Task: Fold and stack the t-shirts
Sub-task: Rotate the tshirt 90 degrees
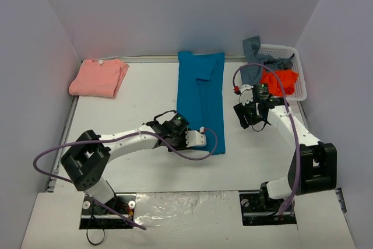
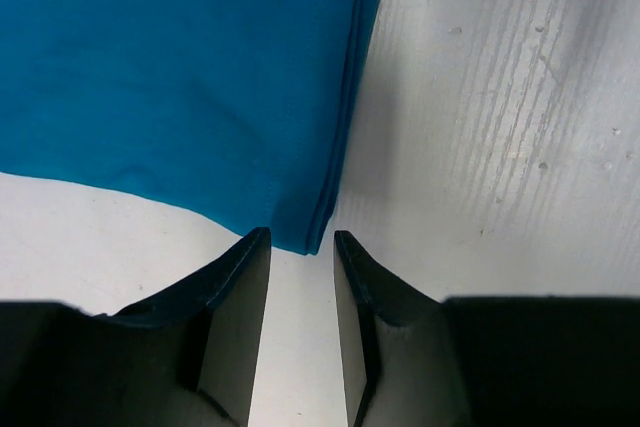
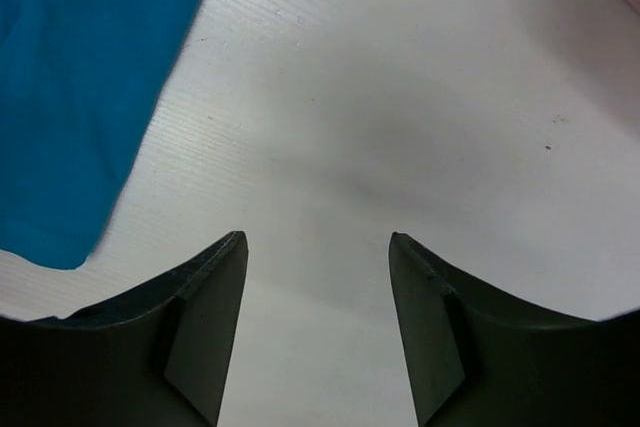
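Where basket holds orange shirt, grey shirt drapes rim.

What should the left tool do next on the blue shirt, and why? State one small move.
Probably ease the left tool forward and close it on the near corner of the long folded teal-blue cloth t-shirt. Its jaws stand slightly apart with only white table between them, and that corner lies just ahead of the fingertips, not yet gripped.

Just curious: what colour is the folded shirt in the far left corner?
The folded shirt is salmon pink, clearest in the top external view.
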Motion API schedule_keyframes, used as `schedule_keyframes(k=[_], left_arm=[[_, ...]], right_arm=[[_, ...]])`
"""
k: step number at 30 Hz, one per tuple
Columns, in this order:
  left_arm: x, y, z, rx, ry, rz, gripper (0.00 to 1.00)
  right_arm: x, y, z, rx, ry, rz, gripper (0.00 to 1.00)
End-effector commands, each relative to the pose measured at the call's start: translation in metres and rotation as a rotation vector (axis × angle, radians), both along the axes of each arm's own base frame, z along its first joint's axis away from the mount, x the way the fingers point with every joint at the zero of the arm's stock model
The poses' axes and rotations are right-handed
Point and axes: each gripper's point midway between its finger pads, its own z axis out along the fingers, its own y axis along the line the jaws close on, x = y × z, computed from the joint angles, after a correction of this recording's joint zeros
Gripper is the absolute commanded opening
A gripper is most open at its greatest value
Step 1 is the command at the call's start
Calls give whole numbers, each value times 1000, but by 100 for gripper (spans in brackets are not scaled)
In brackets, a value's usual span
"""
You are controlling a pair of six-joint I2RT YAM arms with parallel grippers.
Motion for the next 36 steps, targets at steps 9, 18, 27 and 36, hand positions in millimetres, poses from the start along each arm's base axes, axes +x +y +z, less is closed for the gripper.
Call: schedule_keyframes(k=[9, 18, 27, 36], left_arm=[[3, 0, -12, 40, -3, -7, 31], [5, 2, -19, 62, 4, 8, 31], [1, 2, -27, 76, 38, 8, 6], [0, -1, -21, 58, 70, 19, 2]], right_arm=[[-3, -3, -6, -15, 22, -15, 56], [-4, -3, -7, -19, 26, -11, 57], [-4, -3, -7, -21, 25, -9, 58], [-4, -3, -5, -19, 18, -9, 59]])
